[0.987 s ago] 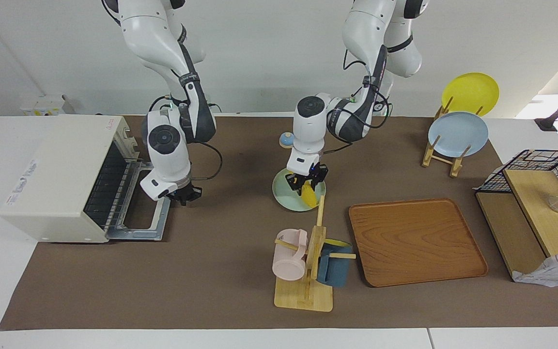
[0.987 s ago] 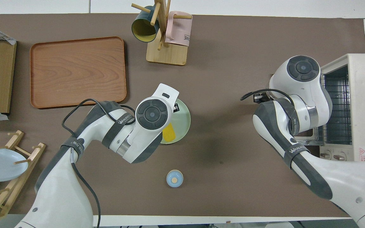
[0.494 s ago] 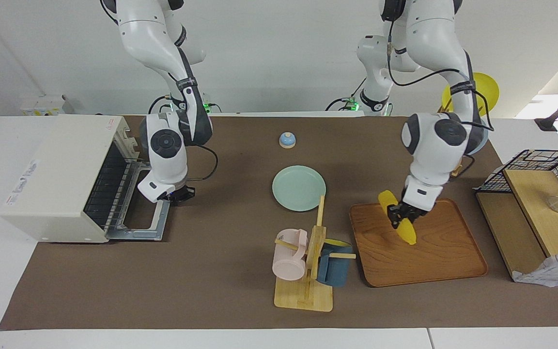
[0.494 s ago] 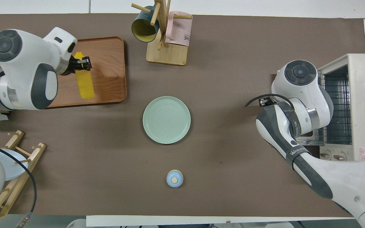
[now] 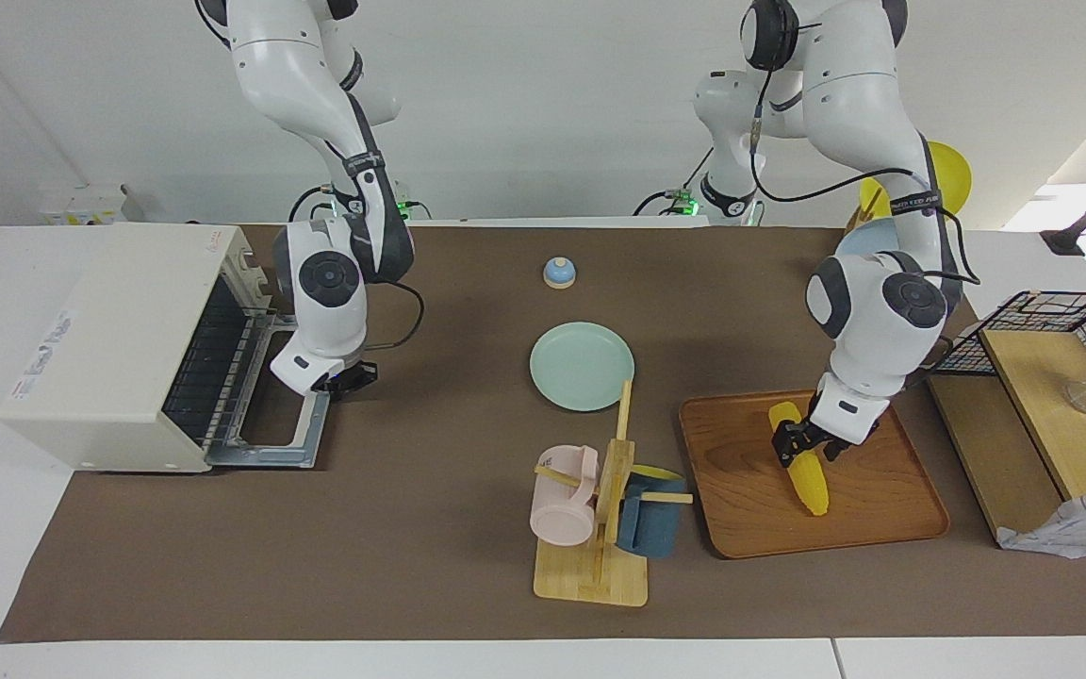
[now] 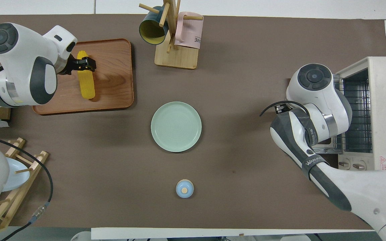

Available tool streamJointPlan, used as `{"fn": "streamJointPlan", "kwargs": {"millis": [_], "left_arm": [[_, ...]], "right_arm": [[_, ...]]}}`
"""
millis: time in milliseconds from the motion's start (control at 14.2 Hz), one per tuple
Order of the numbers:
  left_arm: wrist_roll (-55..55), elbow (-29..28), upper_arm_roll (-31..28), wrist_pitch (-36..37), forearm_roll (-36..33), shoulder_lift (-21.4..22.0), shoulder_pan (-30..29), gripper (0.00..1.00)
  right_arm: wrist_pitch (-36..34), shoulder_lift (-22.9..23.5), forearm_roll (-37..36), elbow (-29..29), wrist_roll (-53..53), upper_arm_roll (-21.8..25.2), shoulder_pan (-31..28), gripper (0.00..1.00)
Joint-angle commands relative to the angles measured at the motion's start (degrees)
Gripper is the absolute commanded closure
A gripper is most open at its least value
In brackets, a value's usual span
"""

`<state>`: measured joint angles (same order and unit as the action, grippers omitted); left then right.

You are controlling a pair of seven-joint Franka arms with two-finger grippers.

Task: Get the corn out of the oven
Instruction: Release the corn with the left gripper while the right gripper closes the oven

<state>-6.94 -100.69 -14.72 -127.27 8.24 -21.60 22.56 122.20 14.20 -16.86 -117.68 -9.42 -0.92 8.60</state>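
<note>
The right arm's black two-finger gripper (image 5: pixel 347 380) is buried under its own white wrist from overhead; the round yellow plate (image 5: pixel 944 170) shows only slivers past the left arm; the black wire basket (image 5: pixel 1052 316) is cut off at the frame's edge.
</note>
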Motion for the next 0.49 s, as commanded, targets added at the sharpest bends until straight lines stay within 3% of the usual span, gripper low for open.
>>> {"fn": "streamJointPlan", "kwargs": {"millis": [0, 141, 353, 423], "left_arm": [[-0.1, 0.7, -2.5, 17.7, -2.1, 11.1, 0.0, 0.0], [0.3, 6.2, -2.4, 31.9, -5.9, 15.6, 0.0, 0.0], [4.1, 14.7, -2.7, 44.0, -7.4, 17.7, -0.1, 0.0], [5.5, 15.4, -2.8, 44.8, -7.4, 17.9, -0.2, 0.0]], "right_arm": [[-5.6, -0.4, -1.6, 5.1, 4.0, -0.4, -2.1, 1.0], [-9.2, -1.1, -1.6, 7.5, 6.5, -0.3, -2.7, 1.0], [-12.5, -4.2, -1.0, 9.3, 10.5, -0.4, -5.1, 1.0], [-13.4, -5.2, -0.8, 9.5, 11.8, -0.5, -6.2, 0.99]]}}
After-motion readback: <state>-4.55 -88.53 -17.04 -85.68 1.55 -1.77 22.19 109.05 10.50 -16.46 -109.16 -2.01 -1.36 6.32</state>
